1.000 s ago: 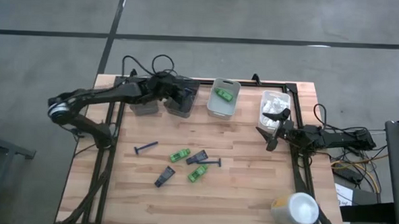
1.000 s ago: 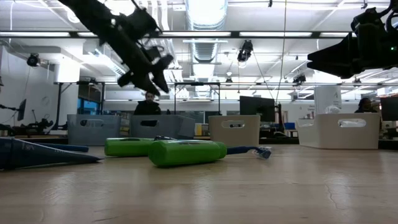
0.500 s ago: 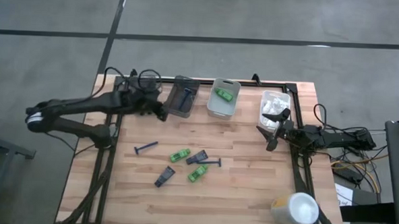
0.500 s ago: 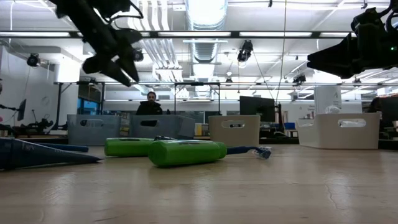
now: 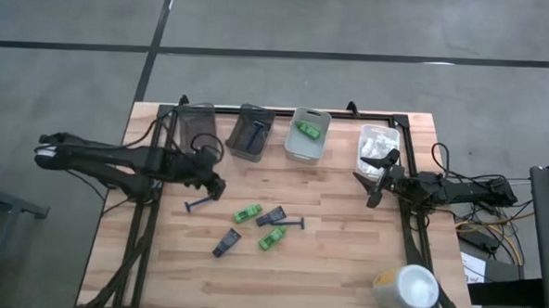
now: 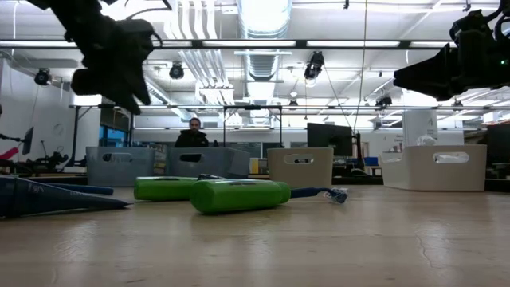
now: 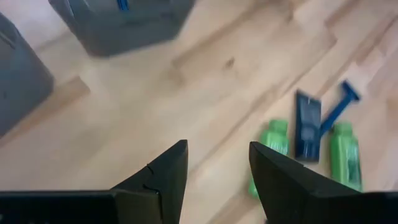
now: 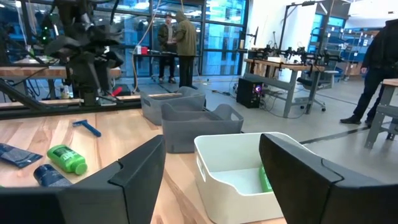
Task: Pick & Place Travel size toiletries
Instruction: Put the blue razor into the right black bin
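Loose toiletries lie flat mid-table: a blue razor, two green packs, two dark blue pieces and a second razor. My left gripper hovers open above bare wood just beyond the first razor, pointing down at a slant, with nothing between its fingers. My right gripper hangs open and level at the right edge, beside the clear bin of white packets. One razor lies in a grey bin.
Along the far edge stand two grey bins, a pale bin holding a green pack, and the clear bin. A large white cup lies at the near right corner. People stand in the room beyond.
My left gripper has drawn back from over the grey bins at the far edge toward the near edge and somewhat left, tipping further down, and now hovers by the loose blue razor. The razor in the grey bin has come into view.
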